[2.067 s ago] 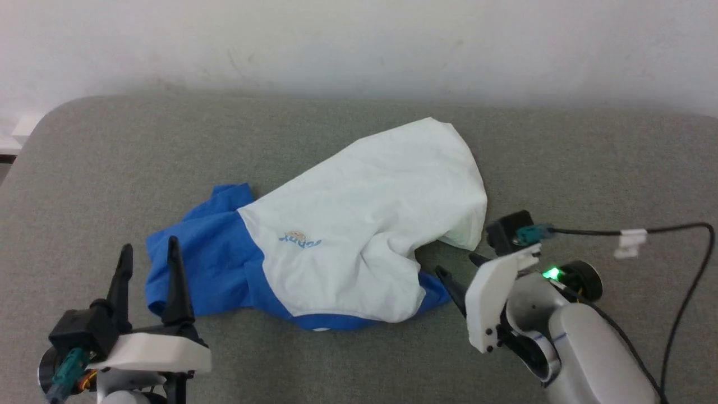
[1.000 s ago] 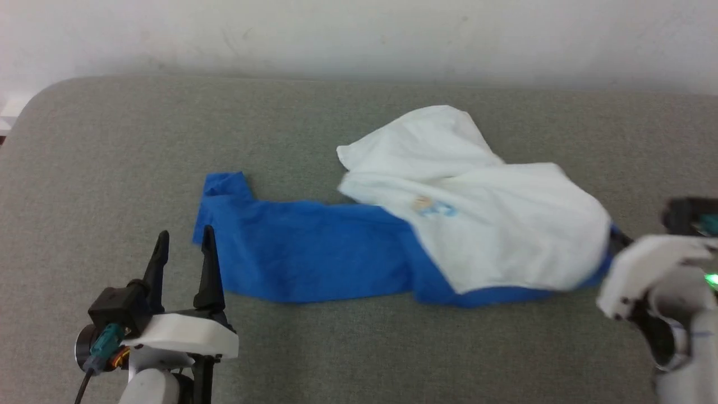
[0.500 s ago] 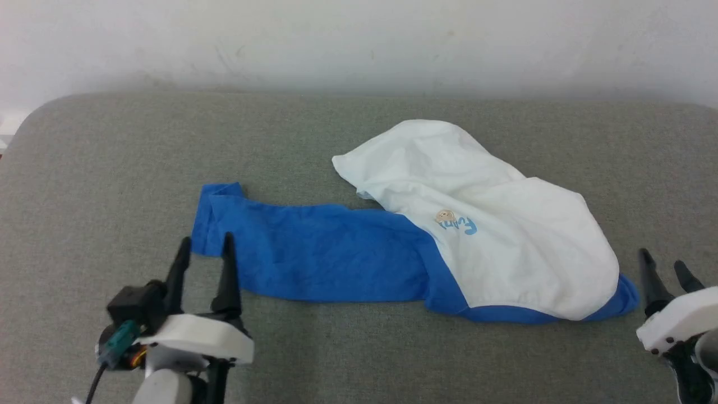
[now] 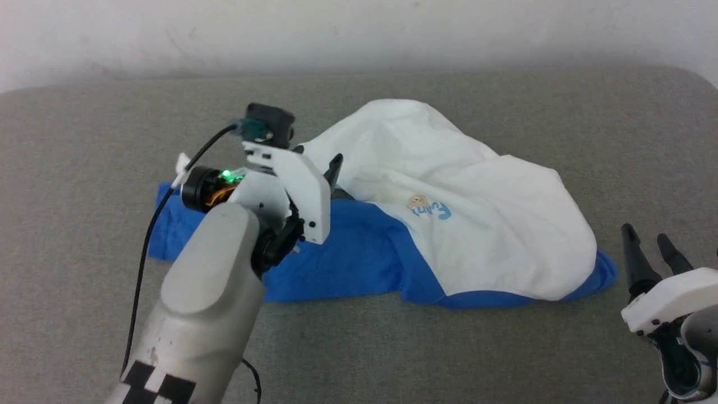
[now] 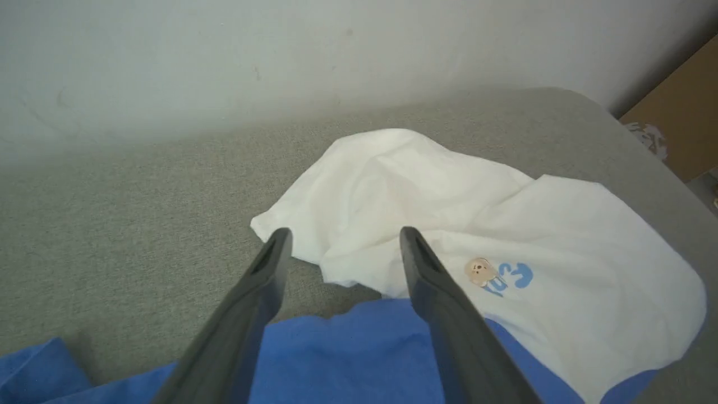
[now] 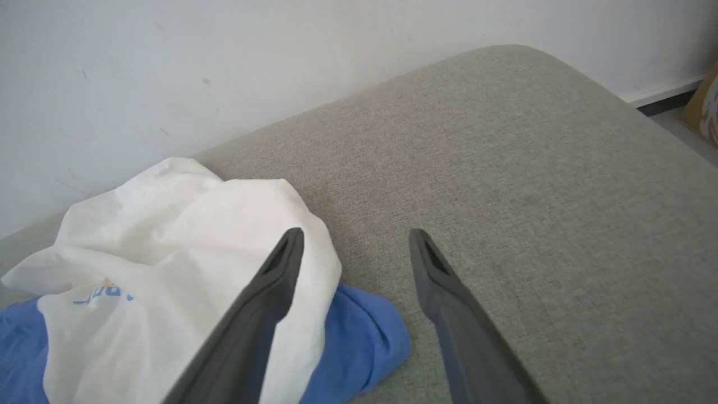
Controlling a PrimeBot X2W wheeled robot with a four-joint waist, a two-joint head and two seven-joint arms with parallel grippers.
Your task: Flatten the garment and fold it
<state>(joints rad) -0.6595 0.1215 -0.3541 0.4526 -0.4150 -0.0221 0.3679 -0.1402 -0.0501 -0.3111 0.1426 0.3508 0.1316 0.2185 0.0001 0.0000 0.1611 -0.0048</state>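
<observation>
There was one shirt [image 4: 493, 224] on the bench [image 4: 84, 140], and two grippers worked near it. The shirt lay across the middle and right of the bench: its blue part [image 4: 348, 252] stretched flat toward the left, and its white body was heaped loosely to the right, with one small blue-and-tan print [image 4: 429, 209] facing up. A blue end poked out from under the white at the far right. The left gripper [image 5: 345, 233] was over the blue part, its two dark fingers spread wide apart and aimed at the near edge of the white cloth. It held nothing, and I could not tell whether its tips touched the fabric. One black cable [image 4: 143, 247] looped down from that arm's wrist, where one green light [image 4: 226, 175] glowed. The right gripper [image 4: 645, 233] stood just beside the shirt's blue right end, apart from it, with its two fingers also spread and empty. The bench was covered in plain grey woven fabric, with rounded corners, and it stood right up against a white wall [image 4: 359, 28] marked by a few faint scuffs. Past the bench's right end a brown cardboard box [image 5: 679, 129] stood, and a dark skirting strip [image 6: 662, 98] ran along the foot of the wall.
</observation>
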